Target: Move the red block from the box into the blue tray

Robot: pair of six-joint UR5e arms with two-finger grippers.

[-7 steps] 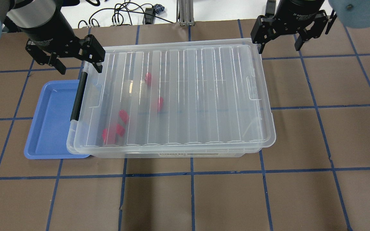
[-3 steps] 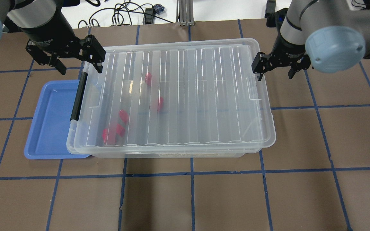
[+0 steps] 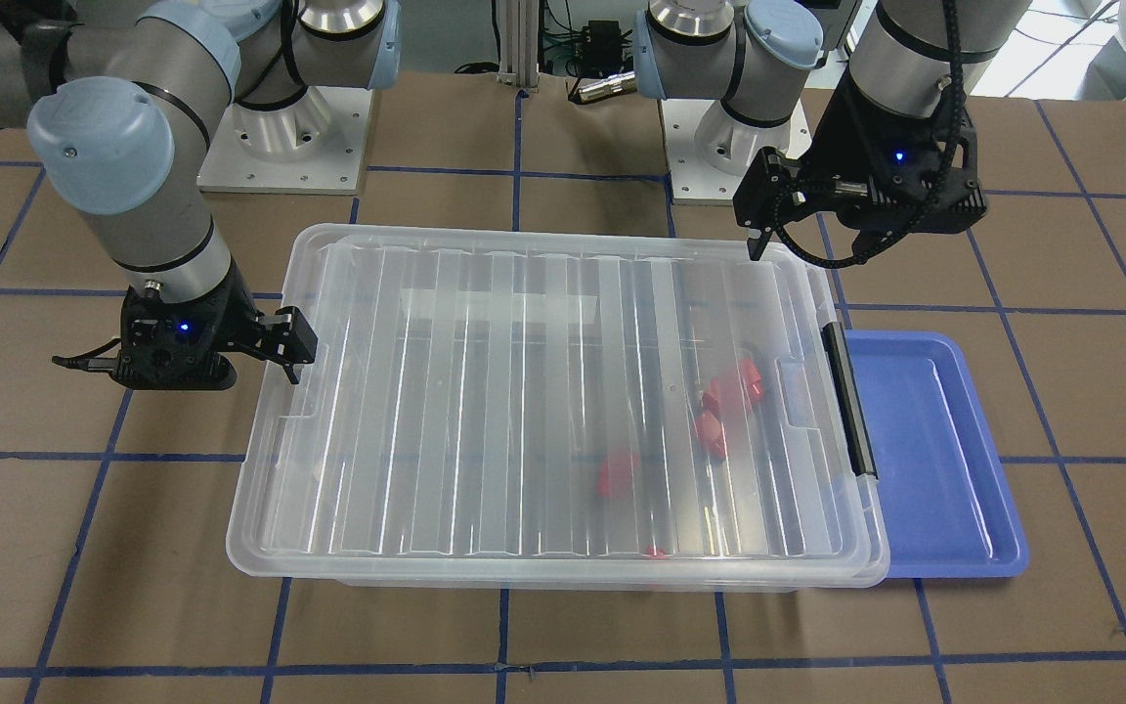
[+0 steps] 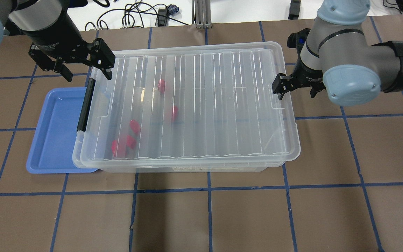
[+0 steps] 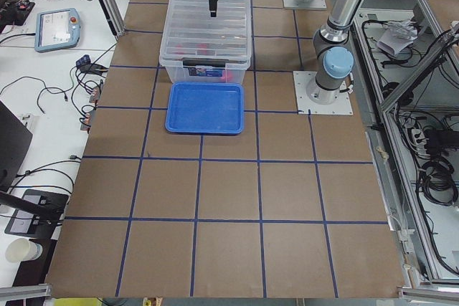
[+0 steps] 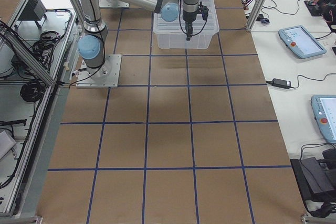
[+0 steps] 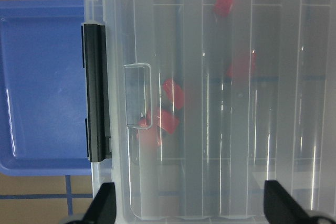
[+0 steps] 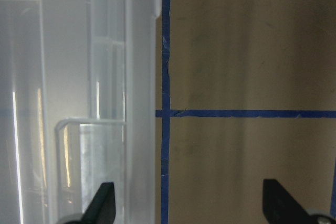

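The box (image 4: 205, 105) is a clear bin with its ribbed lid on, mid-table; it also shows in the front view (image 3: 524, 411). Several red blocks (image 4: 134, 126) lie inside near its left end (image 3: 734, 386) (image 7: 173, 93). The black latch bar (image 4: 84, 105) is on the left short end. The blue tray (image 4: 56, 133) lies beside that end, partly under the box's rim, with nothing in it. My left gripper (image 4: 86, 73) is open above the box's far left corner (image 7: 191, 208). My right gripper (image 4: 295, 91) is open at the right short end and straddles the lid's rim (image 8: 190, 208).
Brown table covering with a blue tape grid. Cables (image 4: 135, 17) and an aluminium post (image 4: 201, 14) lie beyond the far edge. The arm bases (image 3: 289, 147) stand behind the box. Tablets and operators' desks show at the sides (image 5: 61, 28).
My right arm has come almost straight down at the box's right short end and sits lower. The left gripper, box and blocks have not moved.
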